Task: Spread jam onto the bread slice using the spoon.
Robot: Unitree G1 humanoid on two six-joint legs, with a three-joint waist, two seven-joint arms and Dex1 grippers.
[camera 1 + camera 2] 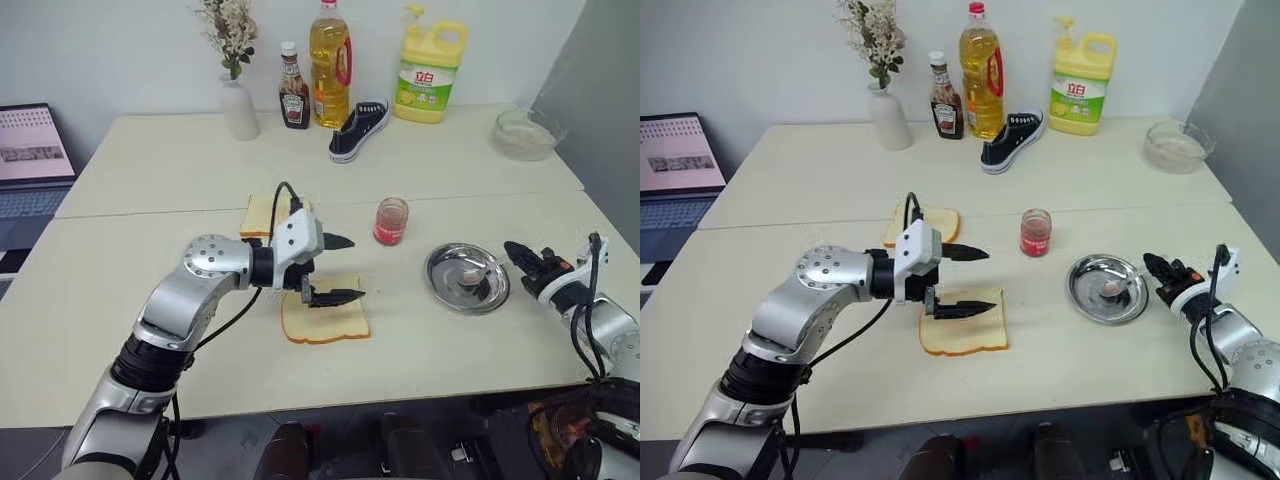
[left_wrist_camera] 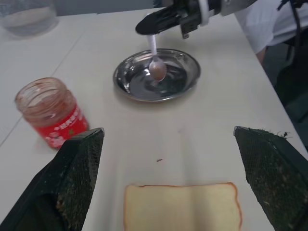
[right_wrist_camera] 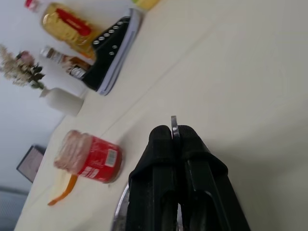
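Right gripper (image 2: 144,25): jaws clamped on the spoon (image 2: 155,60) handle, bowl in the steel dish (image 1: 440,285) near the table's (image 1: 150,160) right edge. Left gripper (image 1: 340,268): jaws wide, empty, over the bread slice (image 1: 325,320) near the front edge. Jam (image 1: 390,222): jar mid-table, between slice and dish.

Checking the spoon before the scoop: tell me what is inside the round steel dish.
The spoon's bowl, smeared pinkish, sits inside the steel dish; the shut right gripper pinches its handle. The handle's top end pokes out just past the fingers.
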